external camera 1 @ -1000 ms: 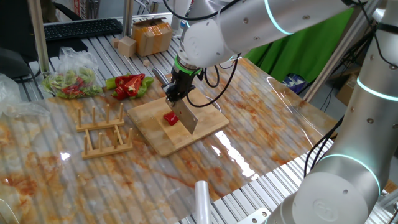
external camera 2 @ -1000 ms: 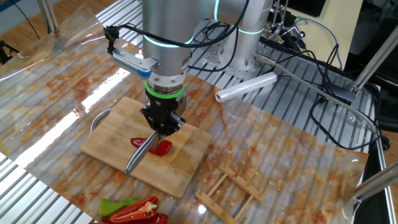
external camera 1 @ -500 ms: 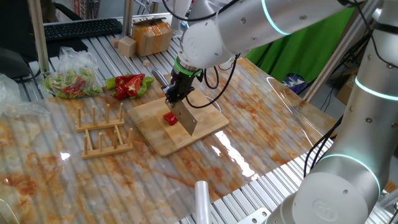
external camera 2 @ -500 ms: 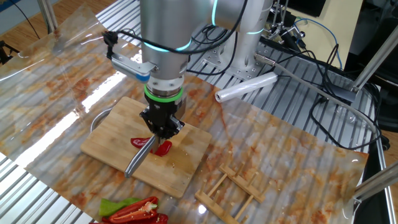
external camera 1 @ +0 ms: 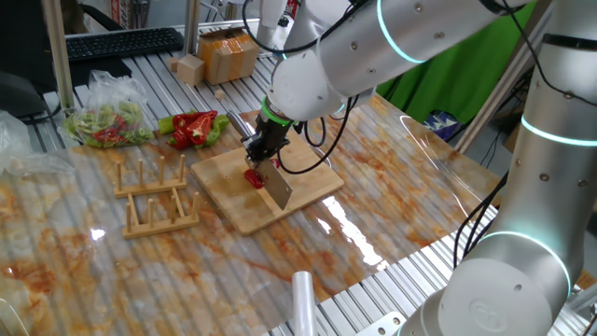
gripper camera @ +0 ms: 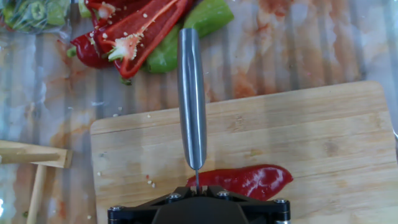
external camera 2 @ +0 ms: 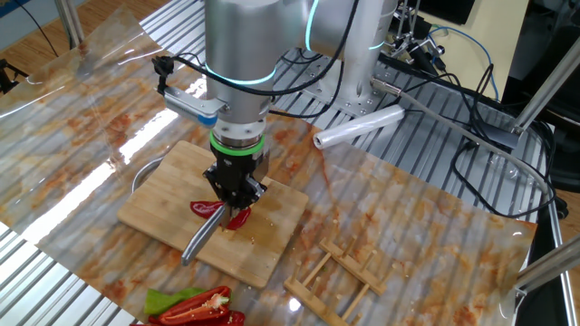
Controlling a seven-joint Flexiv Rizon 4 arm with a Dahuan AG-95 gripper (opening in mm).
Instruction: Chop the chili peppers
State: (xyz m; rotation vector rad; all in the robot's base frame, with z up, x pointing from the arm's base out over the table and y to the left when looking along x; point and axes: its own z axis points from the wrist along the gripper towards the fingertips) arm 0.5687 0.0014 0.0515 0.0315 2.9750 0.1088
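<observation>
A glossy red chili pepper (gripper camera: 249,180) lies on the wooden cutting board (gripper camera: 323,137). My gripper (gripper camera: 198,186) is shut on a steel knife (gripper camera: 191,99), whose handle runs away from me across the board, its blade set on the pepper's left end. In one fixed view the gripper (external camera 1: 261,154) holds the flat grey blade (external camera 1: 278,188) down at the red chili pepper (external camera 1: 252,177) on the board (external camera 1: 233,213). From the other side, the gripper (external camera 2: 234,192) stands over the pepper (external camera 2: 205,207), with the knife (external camera 2: 201,237) slanting toward the board's (external camera 2: 163,195) near edge.
Halved red and green bell peppers (external camera 1: 193,129) lie just beyond the board. A bag of chopped vegetables (external camera 1: 107,121) sits further left. A wooden rack (external camera 1: 154,201) stands beside the board. A plastic roll (external camera 2: 358,127) lies near the arm's base. Cardboard boxes (external camera 1: 227,54) stand at the back.
The gripper and knife have shifted slightly along the board and lower, bringing the blade onto the pepper. The pepper has stayed in place.
</observation>
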